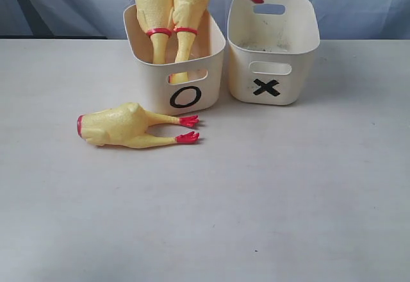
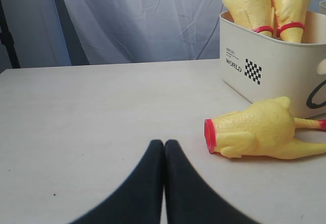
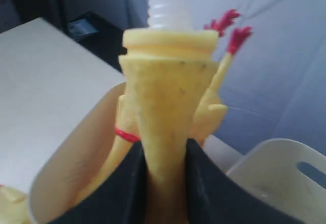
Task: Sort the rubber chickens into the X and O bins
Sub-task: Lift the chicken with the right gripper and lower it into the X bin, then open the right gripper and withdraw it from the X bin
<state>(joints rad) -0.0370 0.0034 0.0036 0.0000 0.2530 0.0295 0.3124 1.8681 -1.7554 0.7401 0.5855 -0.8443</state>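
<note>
The table (image 1: pixel 288 199) carries the O bin (image 1: pixel 154 83) and the X bin (image 1: pixel 301 70) just beside each other, the O bin on my left. Two whole rubber chickens (image 1: pixel 154 6) stand neck-down in the O bin. A headless chicken (image 1: pixel 122 125) lies on its side on the table in front of that bin. My right hand (image 3: pixel 165 150) is clenched around a yellow chicken piece (image 3: pixel 165 96) tipped with a white ribbed tube, above the X bin's far rim. My left hand (image 2: pixel 164 145) is pressed closed and empty, near the headless chicken.
</note>
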